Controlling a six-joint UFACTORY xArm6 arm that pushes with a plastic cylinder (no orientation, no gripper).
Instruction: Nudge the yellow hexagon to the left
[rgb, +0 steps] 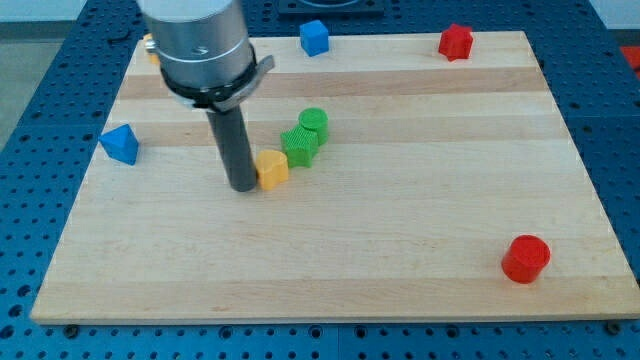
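The yellow heart (272, 168) lies on the wooden board (400, 230), left of centre. My tip (242, 187) stands right against its left side, touching or nearly touching it. A green star-shaped block (299, 146) sits just up and right of the yellow heart, touching it or nearly so. A green cylinder (313, 123) sits just beyond the star.
A blue triangular block (120, 144) lies near the board's left edge. A blue cube (314, 38) and a red block (455, 42) sit at the top edge. A red cylinder (525, 259) lies at the lower right. An orange-yellow block (150, 47) peeks out behind the arm at top left.
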